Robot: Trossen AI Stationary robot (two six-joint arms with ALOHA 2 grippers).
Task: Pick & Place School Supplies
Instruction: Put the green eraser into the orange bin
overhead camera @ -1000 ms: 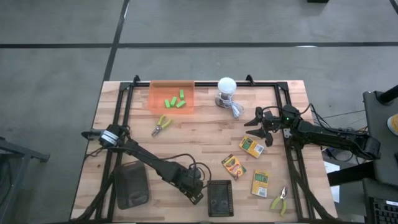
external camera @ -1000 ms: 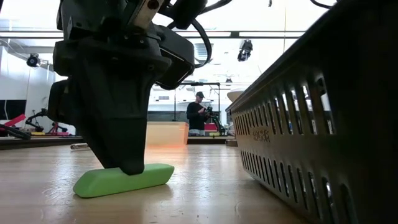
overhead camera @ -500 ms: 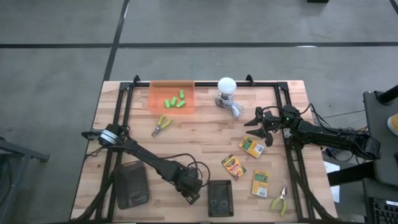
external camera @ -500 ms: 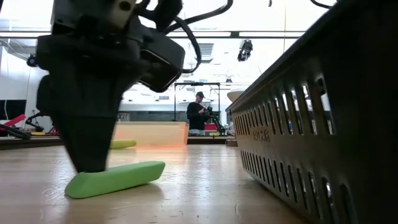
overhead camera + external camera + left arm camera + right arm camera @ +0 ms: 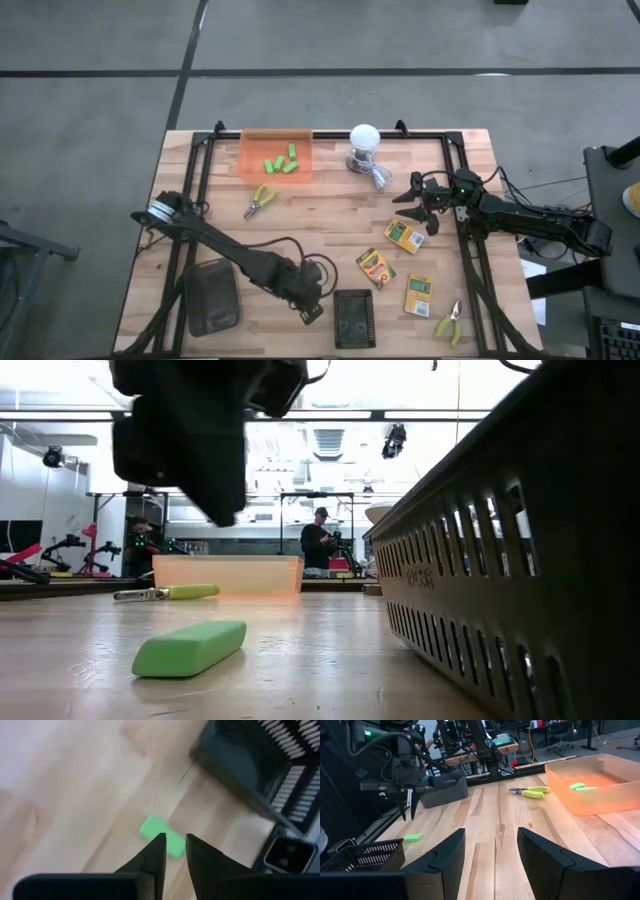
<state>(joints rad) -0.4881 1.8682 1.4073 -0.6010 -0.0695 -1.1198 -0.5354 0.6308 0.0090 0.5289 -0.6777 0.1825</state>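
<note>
The left hand (image 5: 172, 851) hangs just above the desk (image 5: 330, 215) in the lower middle of the high view, its two fingers drawn nearly together with only a narrow slit between them and nothing held. The loose green block (image 5: 162, 836) lies flat on the wood directly beneath the fingertips; in the low view the block (image 5: 190, 648) sits at lower left with clear air between it and the dark hand above. To take it well, I judge the fingers must first spread wider than the block, then come straight down astride its short sides before closing, since a closed tip would only shove it along. The orange tray (image 5: 276, 158), near the upper left of the desk and holding the other green blocks, looks the likely destination. The right hand (image 5: 418, 205) waits at middle right, fingers apart and empty, above a crayon box (image 5: 405, 236).
</note>
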